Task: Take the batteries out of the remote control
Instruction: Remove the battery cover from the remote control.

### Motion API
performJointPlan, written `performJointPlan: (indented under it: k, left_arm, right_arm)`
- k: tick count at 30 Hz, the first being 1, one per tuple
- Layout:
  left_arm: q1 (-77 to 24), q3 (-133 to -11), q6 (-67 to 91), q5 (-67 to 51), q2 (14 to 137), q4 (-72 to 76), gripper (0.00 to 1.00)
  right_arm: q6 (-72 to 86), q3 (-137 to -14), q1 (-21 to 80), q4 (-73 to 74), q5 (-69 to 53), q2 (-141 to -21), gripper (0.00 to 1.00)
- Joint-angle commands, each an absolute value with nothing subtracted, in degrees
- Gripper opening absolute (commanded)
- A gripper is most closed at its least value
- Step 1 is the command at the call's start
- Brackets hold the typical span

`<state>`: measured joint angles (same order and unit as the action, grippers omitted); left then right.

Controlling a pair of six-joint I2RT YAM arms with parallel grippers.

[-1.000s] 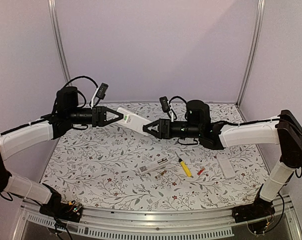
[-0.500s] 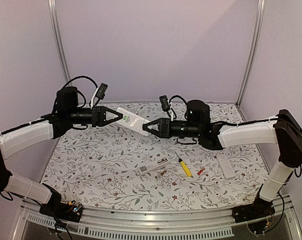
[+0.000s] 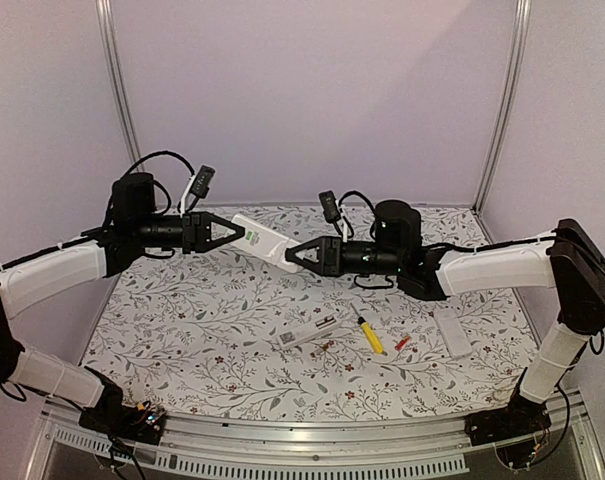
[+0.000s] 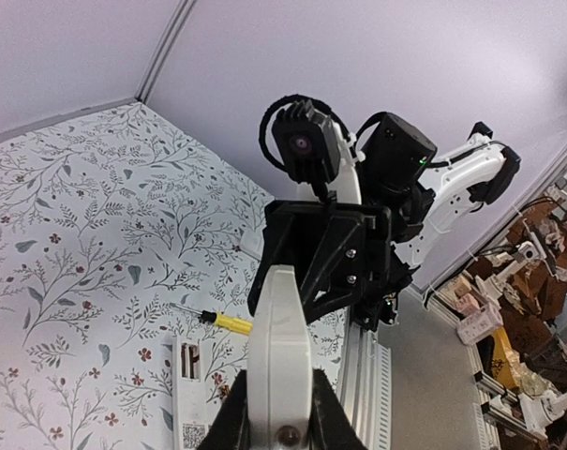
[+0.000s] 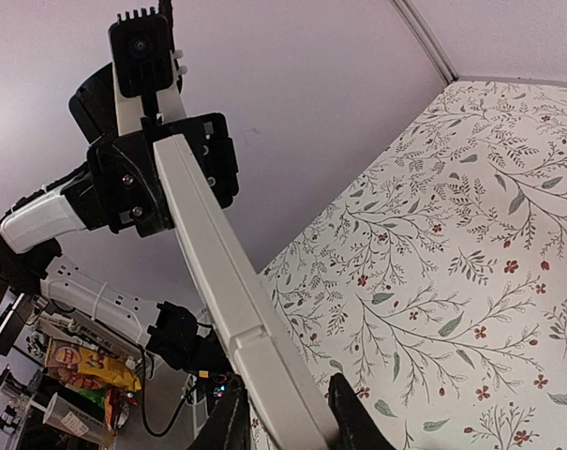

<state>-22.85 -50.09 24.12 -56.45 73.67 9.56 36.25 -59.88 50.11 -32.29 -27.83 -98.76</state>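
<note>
— Remotes?
— Two: one white remote (image 3: 265, 240) aloft, ends clamped by left gripper (image 3: 244, 233) and right gripper (image 3: 288, 256); a second remote (image 3: 309, 331) lies on the table (image 3: 202, 300).
— Batteries?
— Seemingly one red-orange battery (image 3: 402, 342), near one yellow screwdriver (image 3: 369, 334). Labels unreadable.

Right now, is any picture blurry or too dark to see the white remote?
Top external view: soft even light, the remote sharp between the left gripper and right gripper. Left wrist view: remote looms close, bright, slightly soft. Right wrist view: it stretches huge near the lens; the table looks crisp.
</note>
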Motion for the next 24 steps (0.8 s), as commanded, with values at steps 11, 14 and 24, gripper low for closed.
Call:
performJointPlan:
  k: [11,14,24]
  left_arm:
    - [-23.47,-51.22,24.0,-58.53,72.42,9.89,0.0]
    - [-23.44,-51.24,23.84,-58.38,72.27,9.69,0.0]
    - [-23.18,-51.59,22.99,-57.75,71.77,8.71,0.0]
  right_arm:
    - [36.9,-57.32,50.32,-32.12,-22.38,-100.46,0.27]
    - [36.91,-56.98,50.27,-31.93,-22.0,-100.25,0.29]
    - [36.9,-55.57,50.19,-31.55,-20.19,-98.97,0.29]
